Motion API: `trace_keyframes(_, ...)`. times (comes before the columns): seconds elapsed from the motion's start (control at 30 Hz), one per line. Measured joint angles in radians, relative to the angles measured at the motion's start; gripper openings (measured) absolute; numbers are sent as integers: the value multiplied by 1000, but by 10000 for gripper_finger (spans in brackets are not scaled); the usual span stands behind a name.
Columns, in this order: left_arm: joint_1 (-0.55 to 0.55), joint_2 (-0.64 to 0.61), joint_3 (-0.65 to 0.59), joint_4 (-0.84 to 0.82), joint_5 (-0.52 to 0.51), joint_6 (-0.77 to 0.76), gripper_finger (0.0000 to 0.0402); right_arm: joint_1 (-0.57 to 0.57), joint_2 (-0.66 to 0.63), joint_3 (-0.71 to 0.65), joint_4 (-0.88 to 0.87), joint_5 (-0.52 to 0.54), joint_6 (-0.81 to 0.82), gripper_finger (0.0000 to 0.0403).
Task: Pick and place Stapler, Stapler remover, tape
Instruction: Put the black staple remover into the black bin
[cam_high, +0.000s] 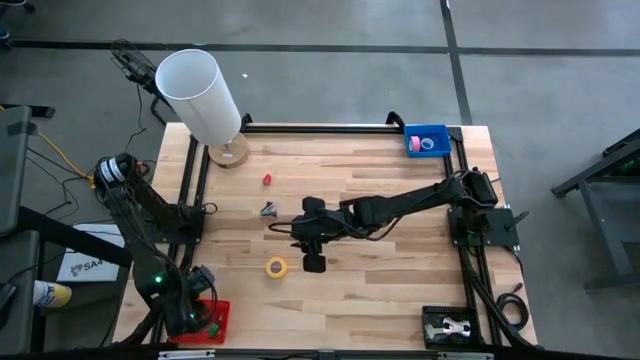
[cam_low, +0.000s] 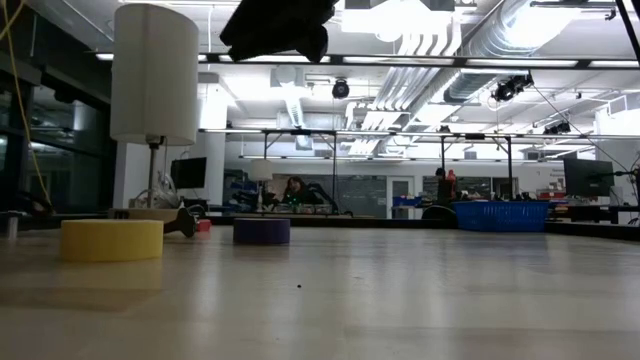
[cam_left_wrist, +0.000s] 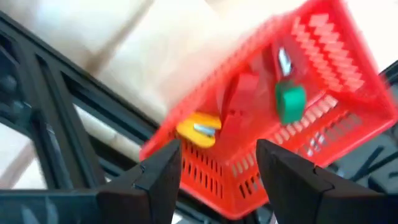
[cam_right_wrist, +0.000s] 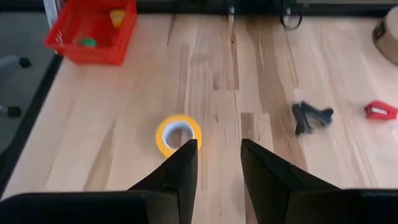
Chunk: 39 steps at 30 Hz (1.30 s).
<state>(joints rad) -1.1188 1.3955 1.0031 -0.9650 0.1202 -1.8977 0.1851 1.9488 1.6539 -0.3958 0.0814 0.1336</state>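
Observation:
The yellow tape roll (cam_high: 276, 267) (cam_right_wrist: 178, 134) lies flat on the wooden table, just to the left of my right gripper (cam_high: 313, 262) (cam_right_wrist: 219, 160). That gripper hangs above the table, open and empty. A purple tape roll (cam_low: 262, 231) shows in the low view, lying flat. Farther back lie a black staple remover (cam_high: 268, 209) (cam_right_wrist: 313, 117) and a small red stapler (cam_high: 268, 180) (cam_right_wrist: 380, 110). My left gripper (cam_high: 198, 312) (cam_left_wrist: 217, 174) is open above the red basket (cam_high: 222, 325) (cam_left_wrist: 323, 56) at the near left corner, with nothing between its fingers.
The red basket holds a red item (cam_left_wrist: 239, 106), a yellow one (cam_left_wrist: 199, 127) and a green one (cam_left_wrist: 290, 99). A blue bin (cam_high: 440, 133) at the far right holds pink and blue rolls. A white lamp (cam_high: 200, 95) stands far left and a black tray (cam_high: 450, 327) near right. Black frame rails edge the table.

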Motion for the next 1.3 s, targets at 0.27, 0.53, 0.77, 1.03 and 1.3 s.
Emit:
trace_keyframes(0.27,0,-93,0,-98,-160,-43,202,-43,0,0,-150,-44,-3,114)
trace_keyframes(0.53,81,-156,0,-188,-300,16,202,-98,0,0,-284,-100,-38,114)
trace_keyframes(0.77,300,-170,0,-193,-365,314,202,-168,0,0,-406,-140,-108,114)
trace_keyframes(1.03,544,-170,0,-189,-451,638,202,-258,0,0,-526,-163,-220,114)
trace_keyframes(1.3,725,-170,0,-188,-514,882,201,-383,0,0,-636,-184,-344,114)
